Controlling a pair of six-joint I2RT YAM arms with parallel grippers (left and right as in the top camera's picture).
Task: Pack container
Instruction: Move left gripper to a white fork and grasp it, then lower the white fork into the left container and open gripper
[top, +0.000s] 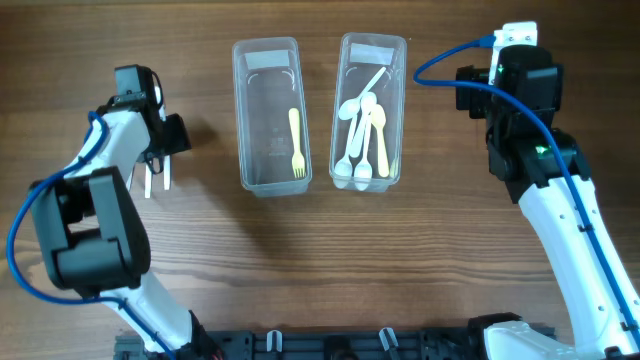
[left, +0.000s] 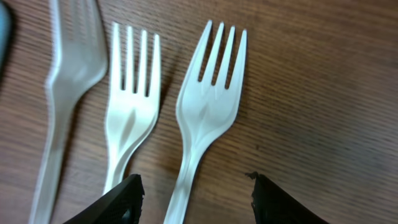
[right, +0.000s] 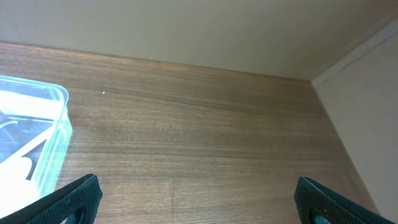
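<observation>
Two clear plastic containers stand at the back middle of the table. The left container (top: 251, 110) holds one yellow fork (top: 296, 143). The right container (top: 391, 95) holds several white and cream spoons (top: 362, 140); its corner shows in the right wrist view (right: 53, 134). Three white plastic forks lie side by side on the wood at the left (top: 156, 180). My left gripper (left: 194, 190) is open low over them, its jaws either side of the handle of the right fork (left: 208, 106), beside the middle fork (left: 132, 106) and the left fork (left: 68, 87). My right gripper (right: 196, 199) is open and empty, right of the containers.
The wooden table edge and a pale wall show at the back right in the right wrist view (right: 348, 56). A blue cable runs along each arm. The arm bases stand at the front edge of the table (top: 330, 345).
</observation>
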